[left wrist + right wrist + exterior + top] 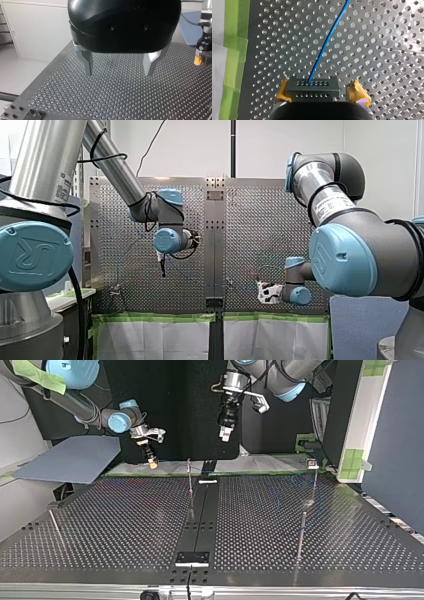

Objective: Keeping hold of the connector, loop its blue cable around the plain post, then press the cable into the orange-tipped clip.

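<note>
Connector (pixel 312 87): dark grey rectangular block, two rows of small round holes on face. Sits between yellow-padded fingers (pixel 358 94) of our right gripper (pixel 319 94), pads closed in on its ends, carried clear of table. Blue cable (pixel 325 45): thin, smooth, leaves upper hole row, curves away over perforated metal table (pixel 387 50). Green tape (pixel 234 50) lines table edge. Our left gripper (pixel 117 73): glossy black rounded body, tapered bare-metal fingers spread wide, nothing between them; we see it hovering above table.
</note>
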`<act>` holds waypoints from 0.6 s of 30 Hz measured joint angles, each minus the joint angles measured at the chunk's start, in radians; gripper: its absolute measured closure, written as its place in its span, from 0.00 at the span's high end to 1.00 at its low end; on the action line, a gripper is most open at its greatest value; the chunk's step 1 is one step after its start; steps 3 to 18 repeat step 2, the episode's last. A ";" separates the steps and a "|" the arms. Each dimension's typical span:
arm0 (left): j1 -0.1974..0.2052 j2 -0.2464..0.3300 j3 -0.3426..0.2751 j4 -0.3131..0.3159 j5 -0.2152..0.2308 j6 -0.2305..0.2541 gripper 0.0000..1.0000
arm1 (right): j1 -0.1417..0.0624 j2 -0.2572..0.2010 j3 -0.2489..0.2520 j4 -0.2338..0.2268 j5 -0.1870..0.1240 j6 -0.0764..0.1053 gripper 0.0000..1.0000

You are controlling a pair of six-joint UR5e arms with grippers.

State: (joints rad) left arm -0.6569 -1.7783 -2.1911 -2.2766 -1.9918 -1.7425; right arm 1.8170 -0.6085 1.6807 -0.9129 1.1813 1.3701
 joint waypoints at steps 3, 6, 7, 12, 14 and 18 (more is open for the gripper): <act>0.000 0.000 0.000 0.000 0.000 0.000 1.00 | 0.000 0.000 0.000 0.000 0.000 0.000 1.00; 0.000 0.000 0.000 0.000 0.000 0.000 1.00 | 0.000 0.000 0.000 0.000 0.000 0.000 1.00; 0.000 0.000 0.000 0.000 0.000 0.000 1.00 | 0.000 0.000 0.000 0.000 0.000 0.000 1.00; 0.000 0.000 0.000 0.000 0.000 0.000 1.00 | 0.000 0.000 0.000 0.000 0.000 0.000 1.00; 0.000 0.000 0.000 0.000 0.000 0.000 1.00 | 0.000 0.000 0.000 0.000 0.000 0.000 1.00; 0.000 0.000 0.000 0.000 0.000 0.000 1.00 | 0.000 0.000 0.000 0.000 0.000 0.000 1.00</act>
